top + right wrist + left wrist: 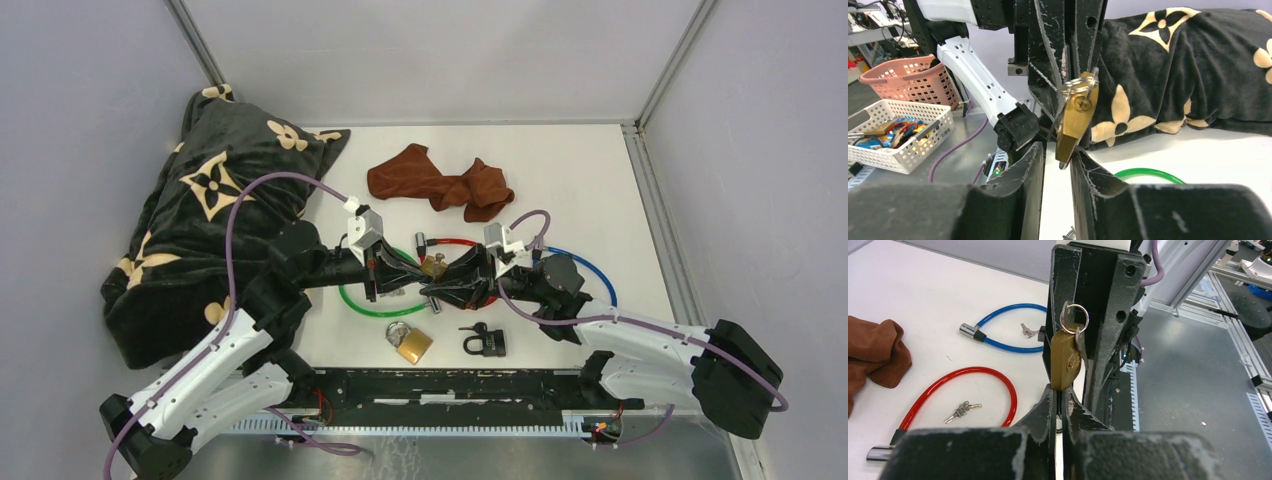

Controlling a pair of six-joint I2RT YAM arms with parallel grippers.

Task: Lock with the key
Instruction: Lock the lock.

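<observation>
Pressed together, the left pincer (1060, 402) pinches 1 end of a brass padlock (1066, 357), holding it in the air above the white surface (580, 180), midway between the 2 arms. The right pincer (1057, 165) stands slightly spread, with a corner of the padlock sitting in the gap between its fingers. A key ring (1075, 316) rests against the padlock.

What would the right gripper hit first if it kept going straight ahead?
The brass padlock, sitting between the fingertips of the right gripper; the left gripper grips it just beyond.
</observation>
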